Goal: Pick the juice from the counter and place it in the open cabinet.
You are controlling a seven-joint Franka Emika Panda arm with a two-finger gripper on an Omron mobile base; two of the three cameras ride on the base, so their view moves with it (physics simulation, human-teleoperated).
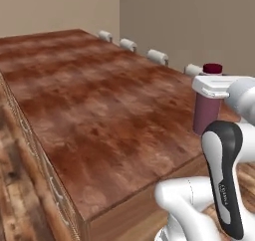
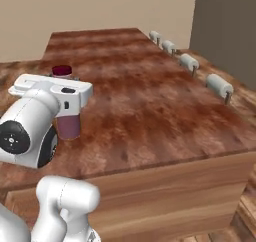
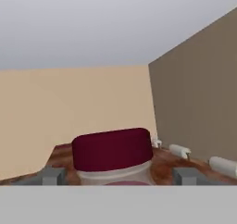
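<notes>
The juice (image 1: 206,113) stands on the surface (image 1: 99,115) at right of frame, the robot's hand (image 3: 118,179) level with its neck, fingers apart either side. Closing this high under the cap risks tipping or dropping the bottle.

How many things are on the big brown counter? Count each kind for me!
Juice bottle: 1
White stool backs beyond the far edge, not on the counter: 4
Total on the counter: 1
The robot's hand is around the juice bottle, a fingertip on either side of the neck.
</notes>
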